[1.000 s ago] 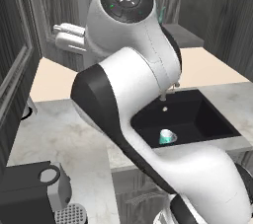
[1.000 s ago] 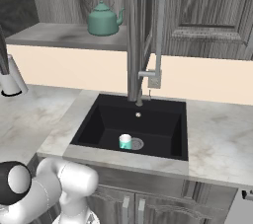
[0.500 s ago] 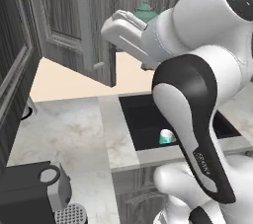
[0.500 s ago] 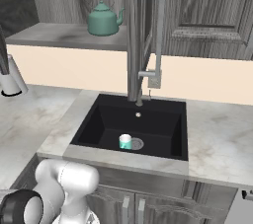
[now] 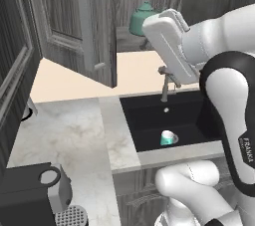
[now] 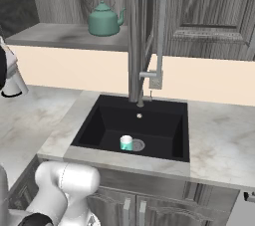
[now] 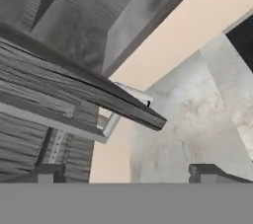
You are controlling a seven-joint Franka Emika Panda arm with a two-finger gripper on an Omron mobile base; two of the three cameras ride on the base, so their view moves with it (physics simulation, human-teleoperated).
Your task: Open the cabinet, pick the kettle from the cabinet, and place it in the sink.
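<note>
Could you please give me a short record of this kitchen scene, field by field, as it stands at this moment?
cabinet: left door swung open, its bar handle facing the room
kettle: teal kettle upright on the cabinet shelf, not yet picked
sink: black basin holding a small teal and white cup beside the drain
faucet: slim grey metal faucet at the back rim of the sink
pincer: fingertips apart in the hand view, nothing between them
counter: pale marble counter either side of the sink
</note>
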